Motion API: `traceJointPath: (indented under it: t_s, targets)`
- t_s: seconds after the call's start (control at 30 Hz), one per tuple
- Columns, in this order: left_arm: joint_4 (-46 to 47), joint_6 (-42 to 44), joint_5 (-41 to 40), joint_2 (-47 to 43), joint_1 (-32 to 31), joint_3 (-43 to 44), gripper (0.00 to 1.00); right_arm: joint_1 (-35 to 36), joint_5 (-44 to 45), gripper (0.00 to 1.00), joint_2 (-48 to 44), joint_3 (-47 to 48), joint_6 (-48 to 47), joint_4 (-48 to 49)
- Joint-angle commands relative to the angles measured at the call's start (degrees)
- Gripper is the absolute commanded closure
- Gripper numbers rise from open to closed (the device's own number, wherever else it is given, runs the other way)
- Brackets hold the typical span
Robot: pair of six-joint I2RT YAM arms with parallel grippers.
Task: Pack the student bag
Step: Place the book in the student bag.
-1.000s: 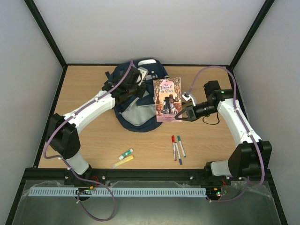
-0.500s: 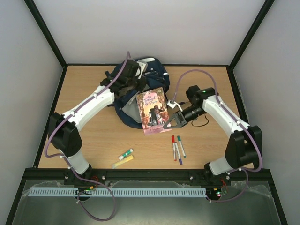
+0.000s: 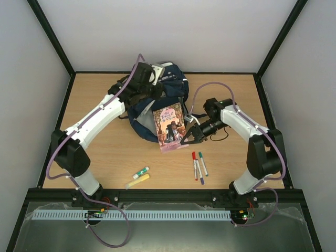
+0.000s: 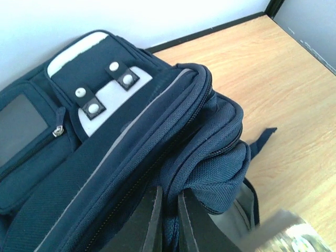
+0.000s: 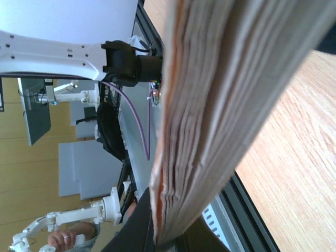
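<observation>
The student bag [image 3: 167, 84], navy with a pale patch, lies at the back middle of the table. My left gripper [image 3: 155, 92] is shut on a fold of the bag's fabric beside its zip; in the left wrist view the dark fingers [image 4: 149, 223] pinch the blue cloth of the bag [image 4: 210, 163], with the gripper [image 4: 169, 212] itself low in the frame. My right gripper [image 3: 187, 136] is shut on a pink paperback book [image 3: 169, 130], held tilted over the bag's near side. The right wrist view shows the book's page edges [image 5: 220, 100] between the fingers of the gripper [image 5: 170, 241].
Three markers [image 3: 198, 165], red, purple and green, lie on the wood right of centre. A green-capped pen [image 3: 140, 172] and a yellow highlighter [image 3: 137, 181] lie near the front left. A black cable [image 3: 227, 135] loops by the right arm.
My right arm has carried the book left and toward the front, from beside the bag to over its near side. The left gripper has pulled the bag's top edge toward the back.
</observation>
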Motion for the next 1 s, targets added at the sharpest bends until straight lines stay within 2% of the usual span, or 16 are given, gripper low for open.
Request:
traceJointPath:
  t_s: [0.0, 0.13, 0.43, 0.57, 0.67, 0.73, 0.83, 0.97]
  targets:
    - [9.44, -1.64, 1.38, -9.03, -1.19, -2.41, 0.97, 0.03, -1.98, 0.99, 5.25, 3.91, 3.64, 1.17]
    - [9.16, -0.78, -0.57, -10.19, -2.10, -3.76, 0.97, 0.04, -5.32, 0.99, 11.07, 8.05, 4.08, 1.56]
    - [8.33, 0.84, -0.01, -11.47, -3.48, -5.44, 0.97, 0.03, -6.83, 0.99, 20.89, 10.94, 15.54, 13.34]
    - [8.54, 1.14, 0.02, -11.75, -4.11, -6.21, 0.96, 0.01, -4.15, 0.99, 24.19, 11.90, 19.09, 18.13]
    - [8.67, 1.44, -0.09, -11.92, -4.39, -6.77, 0.97, 0.02, 1.73, 0.99, 25.66, 11.84, 22.03, 22.79]
    - [8.88, 1.59, -0.14, -12.09, -4.49, -7.29, 0.96, 0.00, 6.26, 0.91, 25.43, 11.20, 24.13, 27.18]
    - [9.00, 2.04, -0.01, -12.26, -4.58, -8.05, 0.97, 0.05, 11.91, 0.62, 23.39, 9.42, 26.39, 31.08]
    - [8.83, 3.35, -0.01, -12.48, -4.58, -8.99, 0.97, 0.01, 17.65, 0.48, 19.02, 7.77, 25.47, 32.08]
